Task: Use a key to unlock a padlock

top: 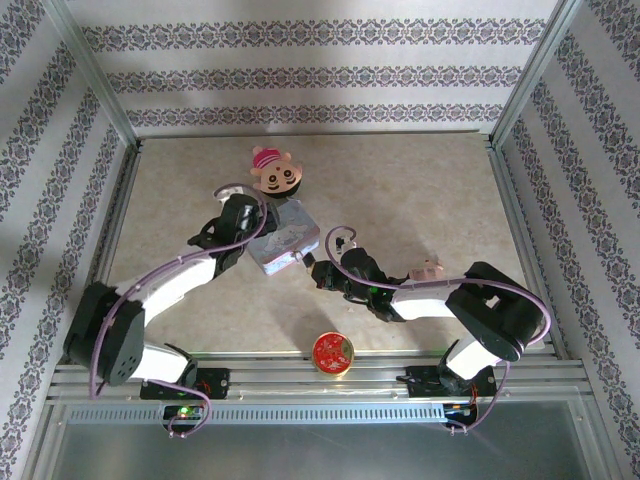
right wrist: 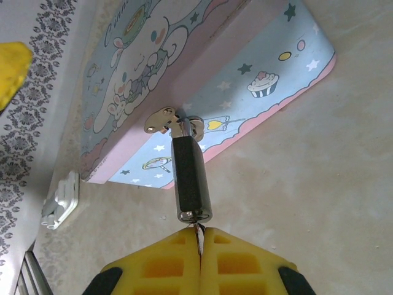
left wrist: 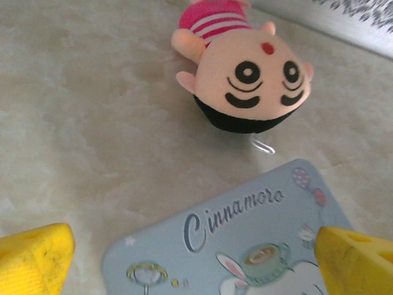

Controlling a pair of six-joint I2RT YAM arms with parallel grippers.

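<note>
Right pincer (right wrist: 200, 244) pinched shut on the key (right wrist: 197, 230) in the padlock (right wrist: 190, 178) just ahead of it, left pincer (left wrist: 193, 261) spread wide over the pastel tin (left wrist: 245, 227)

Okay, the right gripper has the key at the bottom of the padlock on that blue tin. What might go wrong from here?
1. The right gripper pinches just a sliver of the key under the padlock, so the key may slip between the pads when turned.
2. The left gripper stands open over the tin, not clamping it. Twisting could probably drag the tin or swing the padlock.
</note>
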